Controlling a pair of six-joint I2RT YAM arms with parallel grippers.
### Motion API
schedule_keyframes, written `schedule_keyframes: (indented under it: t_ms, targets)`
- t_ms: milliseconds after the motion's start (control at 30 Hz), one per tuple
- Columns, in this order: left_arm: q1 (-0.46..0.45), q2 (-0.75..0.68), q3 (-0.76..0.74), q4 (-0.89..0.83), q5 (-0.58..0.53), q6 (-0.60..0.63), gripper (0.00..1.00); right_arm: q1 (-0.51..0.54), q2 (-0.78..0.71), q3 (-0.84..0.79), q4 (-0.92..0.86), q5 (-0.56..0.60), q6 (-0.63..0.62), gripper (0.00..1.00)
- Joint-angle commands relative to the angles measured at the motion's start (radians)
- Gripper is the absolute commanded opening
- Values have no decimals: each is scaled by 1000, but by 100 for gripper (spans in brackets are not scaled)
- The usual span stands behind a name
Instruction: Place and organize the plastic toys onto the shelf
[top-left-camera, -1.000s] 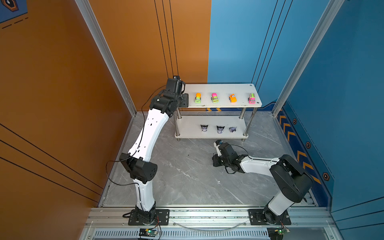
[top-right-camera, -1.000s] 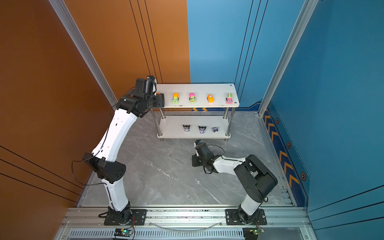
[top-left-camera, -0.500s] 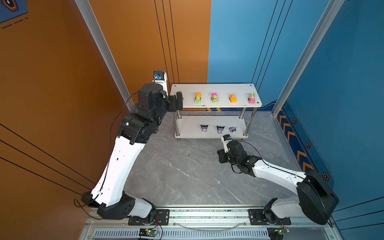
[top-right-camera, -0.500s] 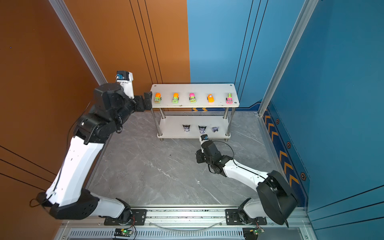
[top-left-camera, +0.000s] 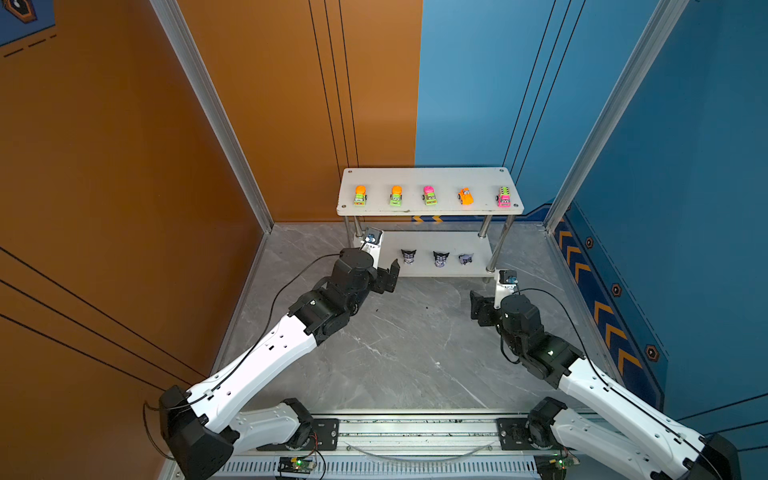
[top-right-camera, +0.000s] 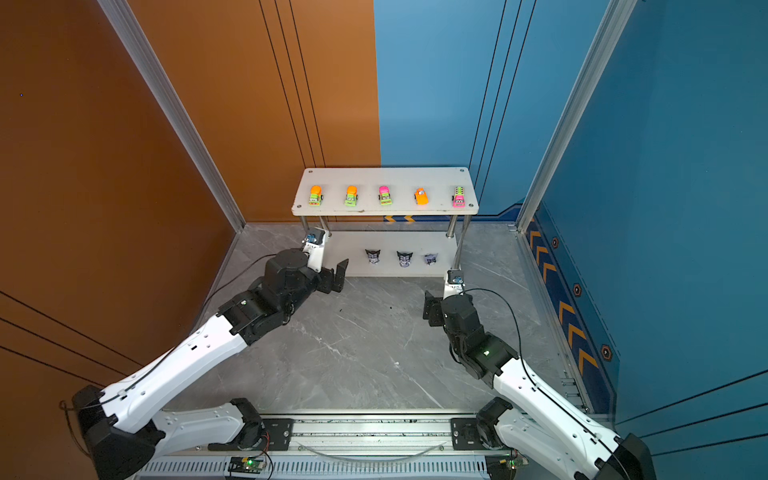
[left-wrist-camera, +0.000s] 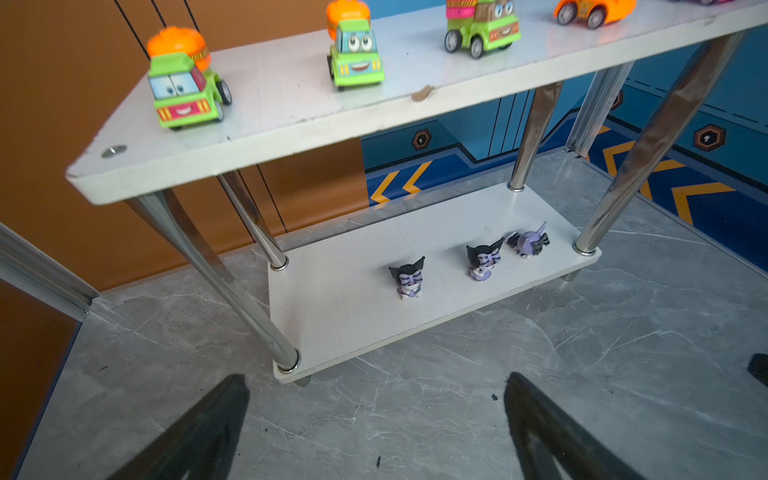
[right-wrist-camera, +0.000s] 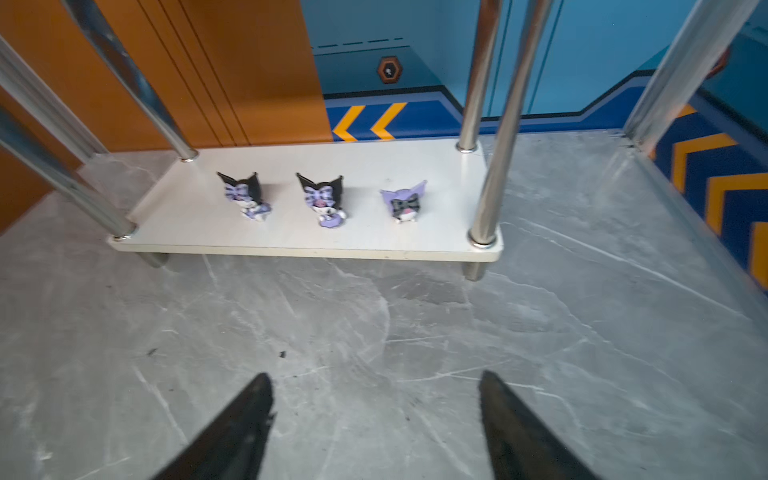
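Five toy cars (top-left-camera: 430, 195) line the shelf (top-left-camera: 430, 211) top, three figurines (top-left-camera: 440, 258) below. Left fingers (left-wrist-camera: 199, 436) and right fingers (right-wrist-camera: 519, 436) are spread wide, empty, over the tabletop (top-left-camera: 395, 340).

You've got five neon toy cars (top-left-camera: 430, 196) lined along the top of the white shelf (top-left-camera: 428, 178), three black-and-lilac figurines (top-left-camera: 440, 258) in a row on its lower board.

A purpose-built robot test cell, lab-like: flat orange wall panels (top-left-camera: 124, 166) and blue wall panels (top-left-camera: 478, 83) framed by silver aluminium posts (top-left-camera: 216, 112), a grey marble-patterned floor (top-left-camera: 407, 345), dark-blue skirting with yellow chevrons (top-left-camera: 602, 311), and two white-and-black robot arms (top-left-camera: 270, 353) bolted to a metal base rail (top-left-camera: 415, 432).
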Motion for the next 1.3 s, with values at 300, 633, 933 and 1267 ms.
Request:
schedule_keyframes:
  t_ms: [300,633,933,1267]
  targets:
    - [35,116,-342,496,-71,9,98,-65,-40,-93,-26,247,15,100]
    - [63,131,-558,665,-197,-62,98,-111,-91,-246,200,168,-101,100]
    - [119,-75,-756,678,-221,-43,98,-130,-76,-224,168,238,-146,100]
    - [309,-707,-1035,625,56,-122,98,-205,43,-312,334,269,-232,100]
